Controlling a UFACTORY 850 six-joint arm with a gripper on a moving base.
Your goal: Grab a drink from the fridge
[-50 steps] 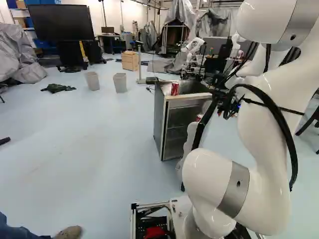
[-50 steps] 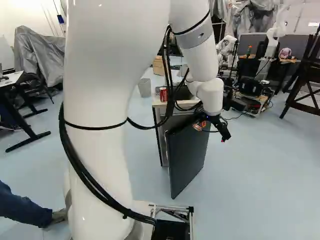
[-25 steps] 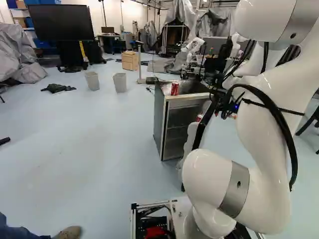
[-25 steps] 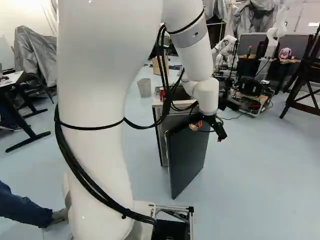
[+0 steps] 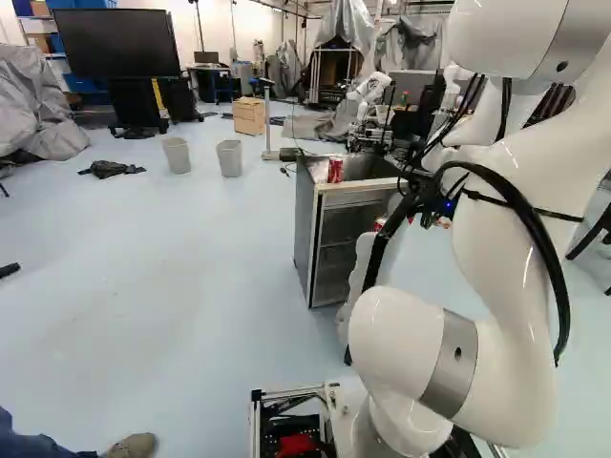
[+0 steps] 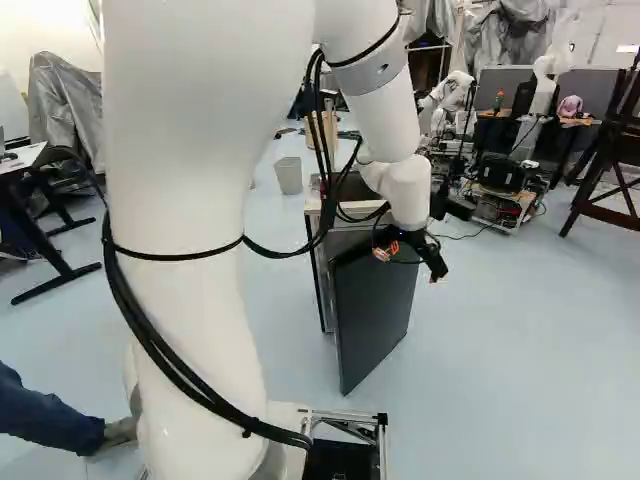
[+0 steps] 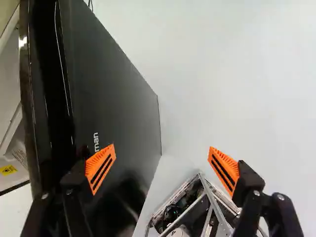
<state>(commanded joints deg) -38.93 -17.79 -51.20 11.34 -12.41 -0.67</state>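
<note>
The gripper (image 6: 411, 265) hangs open over the fridge's swung-out dark door (image 6: 375, 315) in the right base view. In the wrist view the gripper (image 7: 163, 165) has its fingers wide apart with nothing between them; one orange pad (image 7: 101, 168) is over the door (image 7: 118, 98), the other pad (image 7: 224, 168) beyond its outer face. Contact with the door cannot be told. The fridge (image 5: 348, 243) stands beside my arm in the left base view, its glimpsed interior shelves partly hidden. A red can (image 5: 335, 170) stands upright on its top.
My base's metal frame (image 7: 192, 205) shows below the gripper. Two grey bins (image 5: 230, 158) stand on the floor beyond the fridge. Another robot (image 5: 370, 91) is farther back. A dark wooden stand (image 6: 610, 160) is at the right of the right base view. A person's leg (image 6: 45, 415) is near the base.
My arm has swung a little to the left in the right base view, carrying the open gripper closer over the door. The base, fridge and can have stayed put.
</note>
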